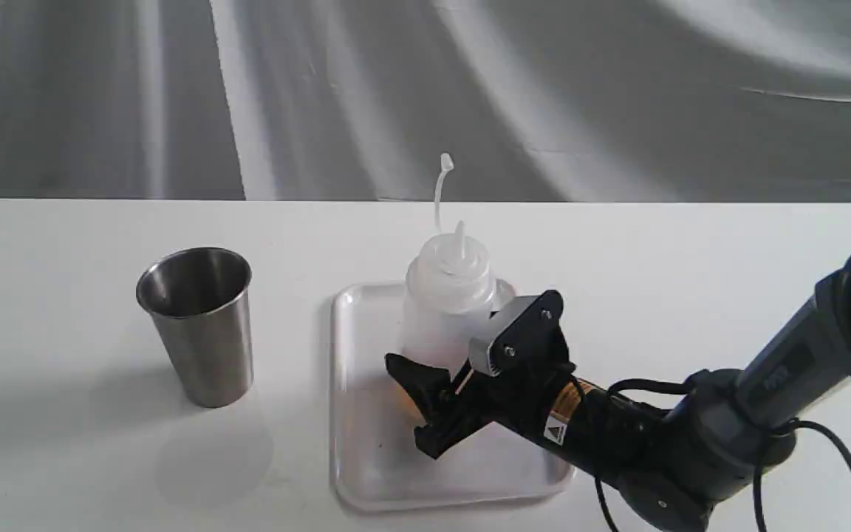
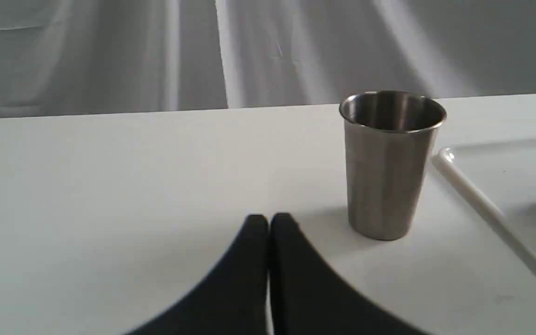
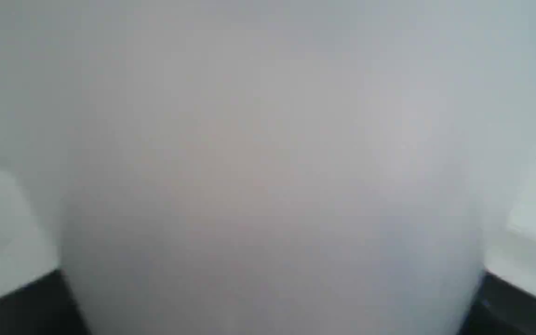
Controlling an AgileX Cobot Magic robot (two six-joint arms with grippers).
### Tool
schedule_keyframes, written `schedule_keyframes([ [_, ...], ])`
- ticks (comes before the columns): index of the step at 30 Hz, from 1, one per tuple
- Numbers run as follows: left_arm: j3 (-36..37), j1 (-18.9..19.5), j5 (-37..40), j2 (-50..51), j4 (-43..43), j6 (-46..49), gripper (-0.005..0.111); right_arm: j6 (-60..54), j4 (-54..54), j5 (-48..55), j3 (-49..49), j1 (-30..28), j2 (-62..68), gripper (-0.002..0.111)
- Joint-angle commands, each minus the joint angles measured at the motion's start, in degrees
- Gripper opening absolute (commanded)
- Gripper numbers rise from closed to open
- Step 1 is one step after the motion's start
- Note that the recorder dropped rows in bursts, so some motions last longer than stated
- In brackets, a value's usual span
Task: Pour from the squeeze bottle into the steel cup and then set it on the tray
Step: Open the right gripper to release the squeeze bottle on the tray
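Note:
The squeeze bottle [image 1: 444,310] stands upright on the tray [image 1: 366,458], its nozzle up and its cap strap curling above it. A little amber liquid shows at its base. My right gripper [image 1: 470,336] reaches in from the right, one finger on each side of the bottle's body and touching it. In the right wrist view the squeeze bottle [image 3: 268,163] fills the picture between the dark fingers. The steel cup [image 1: 200,325] stands upright on the table left of the tray. My left gripper [image 2: 268,218] is shut and empty, well above the table, short of the steel cup [image 2: 389,163].
The white table runs back to a grey curtain. The right arm and its cables lie over the table's front right. In the left wrist view the tray rim [image 2: 482,204] passes just beside the cup. The left arm is outside the exterior view.

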Motion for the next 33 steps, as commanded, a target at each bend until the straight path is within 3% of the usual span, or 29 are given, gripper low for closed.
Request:
schedule_keyframes([
  [1, 0.25, -0.36, -0.43, -0.15, -0.04, -0.26, 0.0, -0.09, 0.29, -0.12, -0.16, 0.05, -0.3, 0.029],
  [7, 0.25, -0.36, -0.43, -0.15, -0.04, -0.26, 0.0, 0.94, 0.29, -0.12, -0.16, 0.05, -0.3, 0.07],
  [11, 0.25, -0.36, -0.43, -0.15, -0.04, -0.26, 0.0, 0.94, 0.17, -0.12, -0.16, 0.05, -0.3, 0.085],
  [21, 0.25, -0.36, -0.43, -0.15, -0.04, -0.16, 0.0, 1.85, -0.15, 1.6, -0.16, 0.05, -0.3, 0.096],
  [33, 0.25, -0.36, -0.43, -0.15, -0.04, -0.29, 0.0, 2.77, -1.14, 5.47, 2.94, 0.05, -5.85, 0.1],
])
